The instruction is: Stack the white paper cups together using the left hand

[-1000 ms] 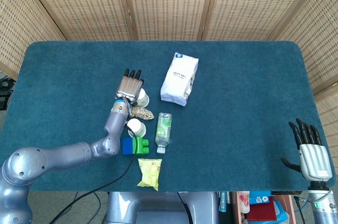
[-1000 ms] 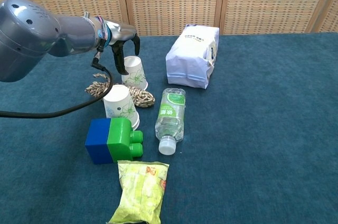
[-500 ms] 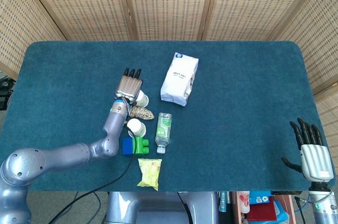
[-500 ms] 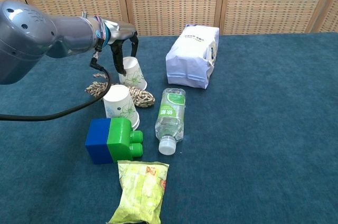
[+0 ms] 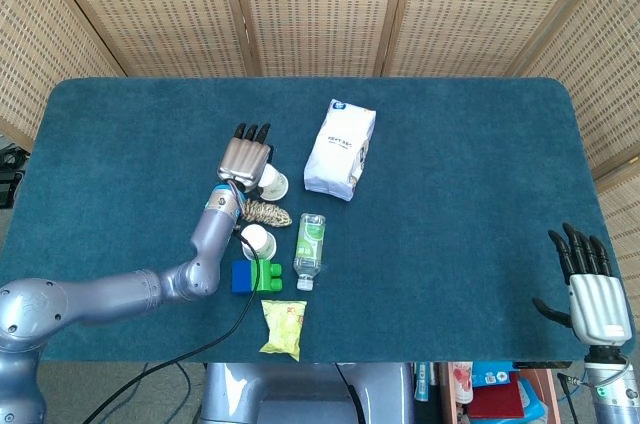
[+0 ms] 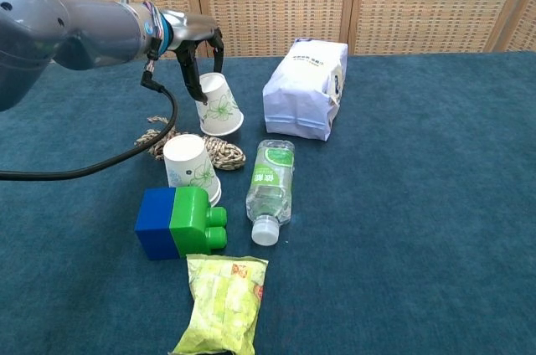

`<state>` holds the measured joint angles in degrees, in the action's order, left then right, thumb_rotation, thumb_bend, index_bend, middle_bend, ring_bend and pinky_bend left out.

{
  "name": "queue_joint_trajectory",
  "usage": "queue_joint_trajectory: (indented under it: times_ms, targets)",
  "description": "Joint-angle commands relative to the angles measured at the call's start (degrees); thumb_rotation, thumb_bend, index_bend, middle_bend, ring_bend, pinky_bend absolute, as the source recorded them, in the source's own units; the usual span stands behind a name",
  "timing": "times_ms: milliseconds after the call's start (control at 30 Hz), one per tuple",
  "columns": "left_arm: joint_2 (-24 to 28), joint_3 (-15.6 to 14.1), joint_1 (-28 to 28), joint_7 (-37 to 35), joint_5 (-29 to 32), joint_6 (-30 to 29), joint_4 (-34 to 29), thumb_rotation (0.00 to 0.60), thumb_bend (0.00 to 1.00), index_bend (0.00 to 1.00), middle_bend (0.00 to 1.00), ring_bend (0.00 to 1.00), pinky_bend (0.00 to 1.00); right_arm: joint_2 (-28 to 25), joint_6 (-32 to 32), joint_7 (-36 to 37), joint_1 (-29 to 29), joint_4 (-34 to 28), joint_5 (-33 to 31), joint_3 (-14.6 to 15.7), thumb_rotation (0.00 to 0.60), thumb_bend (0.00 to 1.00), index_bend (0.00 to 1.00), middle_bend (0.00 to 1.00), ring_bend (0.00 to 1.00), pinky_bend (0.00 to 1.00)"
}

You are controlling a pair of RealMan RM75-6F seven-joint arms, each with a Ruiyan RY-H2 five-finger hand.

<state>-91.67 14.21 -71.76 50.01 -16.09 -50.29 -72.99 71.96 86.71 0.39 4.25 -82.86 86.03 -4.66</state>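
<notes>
Your left hand (image 6: 199, 54) pinches 1 white cup (image 6: 219, 106), tilted, its mouth facing down toward you. The other cup (image 6: 190, 167) stands inverted below and nearer you, just beside the blocks (image 6: 180, 221). Right hand (image 5: 590, 289) idle, fingers spread.

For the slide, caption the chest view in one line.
Left hand grips a tilted white paper cup above the rope, near the second cup.

tilted cup (image 6: 219, 106), inverted cup (image 6: 191, 166) nearby
</notes>
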Motion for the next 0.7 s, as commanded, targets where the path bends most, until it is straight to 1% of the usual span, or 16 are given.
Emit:
queue_joint_trajectory:
  times_ms: [33, 100, 167, 233, 267, 367, 467, 567, 700]
  targets:
    - [4.3, 1.8, 0.2, -1.2, -1.4, -1.3, -6.4, 0.6, 0.24, 0.57, 0.0, 0.0, 0.0, 0.0, -0.1, -0.1, 0.0, 0.0, 0.0, 0.1, 0.6, 0.05, 0.0, 0.0, 0.0, 0.0]
    - [6.7, 2.0, 0.4, -1.0, -2.1, -2.3, -10.6, 0.6, 0.24, 0.57, 0.0, 0.0, 0.0, 0.1, -0.2, -0.2, 0.0, 0.0, -0.1, 0.1, 0.6, 0.05, 0.0, 0.0, 0.0, 0.0]
    - [10.2, 2.1, 0.7, -0.8, -2.4, -3.2, -16.5, 0.6, 0.24, 0.57, 0.0, 0.0, 0.0, 0.1, -0.2, -0.5, 0.0, -0.1, -0.1, 0.2, 0.6, 0.05, 0.0, 0.0, 0.0, 0.0]
    - [12.7, 2.0, 0.9, -0.7, -2.7, -3.7, -20.3, 0.6, 0.24, 0.57, 0.0, 0.0, 0.0, 0.1, -0.2, -0.6, 0.0, -0.1, 0.0, 0.2, 0.6, 0.05, 0.0, 0.0, 0.0, 0.0]
    - [14.7, 2.0, 1.2, -0.8, -3.1, -4.1, -23.3, 0.6, 0.24, 0.57, 0.0, 0.0, 0.0, 0.1, 0.0, -0.7, 0.0, -0.2, 0.1, 0.2, 0.6, 0.05, 0.0, 0.0, 0.0, 0.0]
    - [19.4, 1.8, 2.0, -1.4, -3.8, -4.8, -29.8, 0.6, 0.24, 0.57, 0.0, 0.0, 0.0, 0.1, 0.2, -1.1, -0.1, -0.4, 0.4, 0.3, 0.6, 0.05, 0.0, 0.0, 0.0, 0.0]
    - [26.1, 1.0, 4.0, -2.5, -5.6, -5.0, -39.2, 0.6, 0.24, 0.57, 0.0, 0.0, 0.0, 0.3, 0.2, -1.8, 0.0, -0.7, 0.8, 0.5, 0.6, 0.05, 0.0, 0.0, 0.0, 0.0]
    - [30.0, -0.5, 5.1, -3.5, -7.2, -4.2, -43.8, 0.6, 0.24, 0.57, 0.0, 0.0, 0.0, 0.4, 0.2, -2.3, 0.0, -0.9, 0.9, 0.7, 0.6, 0.05, 0.0, 0.0, 0.0, 0.0]
    - [32.7, -2.2, 6.2, -4.6, -9.7, -3.1, -46.4, 0.6, 0.24, 0.57, 0.0, 0.0, 0.0, 0.5, 0.3, -2.5, -0.1, -1.0, 1.1, 0.8, 0.6, 0.05, 0.0, 0.0, 0.0, 0.0]
